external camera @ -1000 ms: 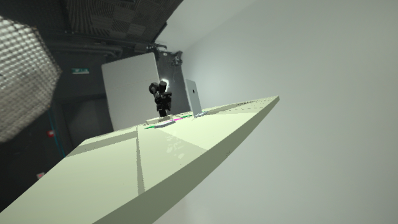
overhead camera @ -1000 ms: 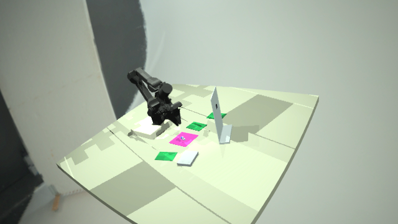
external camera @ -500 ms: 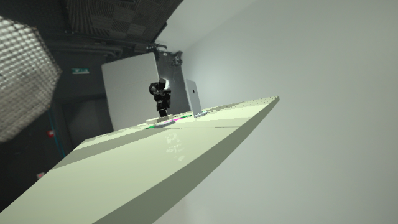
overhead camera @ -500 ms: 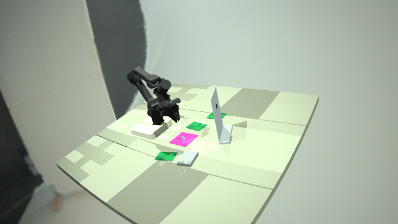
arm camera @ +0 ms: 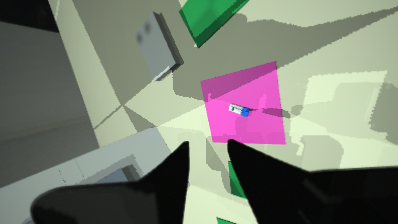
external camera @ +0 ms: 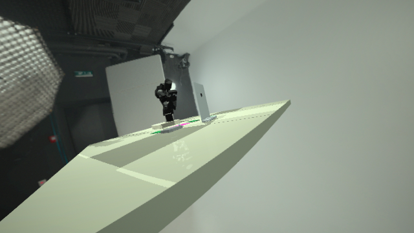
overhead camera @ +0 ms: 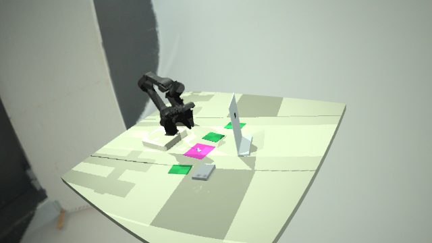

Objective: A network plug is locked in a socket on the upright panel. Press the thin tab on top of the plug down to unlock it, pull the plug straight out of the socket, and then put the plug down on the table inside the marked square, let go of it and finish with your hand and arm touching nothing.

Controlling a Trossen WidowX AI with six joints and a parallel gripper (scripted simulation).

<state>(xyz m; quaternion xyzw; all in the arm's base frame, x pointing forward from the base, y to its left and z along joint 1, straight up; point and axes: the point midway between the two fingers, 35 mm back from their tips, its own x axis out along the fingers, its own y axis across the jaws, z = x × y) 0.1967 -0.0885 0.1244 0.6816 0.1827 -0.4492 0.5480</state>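
Observation:
The small white and blue plug (overhead camera: 198,150) (arm camera: 239,110) lies inside the magenta marked square (overhead camera: 204,153) (arm camera: 260,132), near its middle. The upright pale panel (overhead camera: 236,128) (external camera: 202,103) stands to the right of the square in the top view. Its dark socket opening (overhead camera: 235,115) (external camera: 201,94) shows no plug. My gripper (arm camera: 208,145) is partly open, with a gap between its two dark fingertips and nothing between them. It is above the table and apart from the plug, the square and the panel.
Green squares (overhead camera: 213,137) (overhead camera: 179,169) (overhead camera: 233,125) lie around the magenta one. A flat grey block (overhead camera: 204,172) (arm camera: 159,47) (external camera: 172,129) lies near one green square. The arm's pale base plate (overhead camera: 162,140) is on the left.

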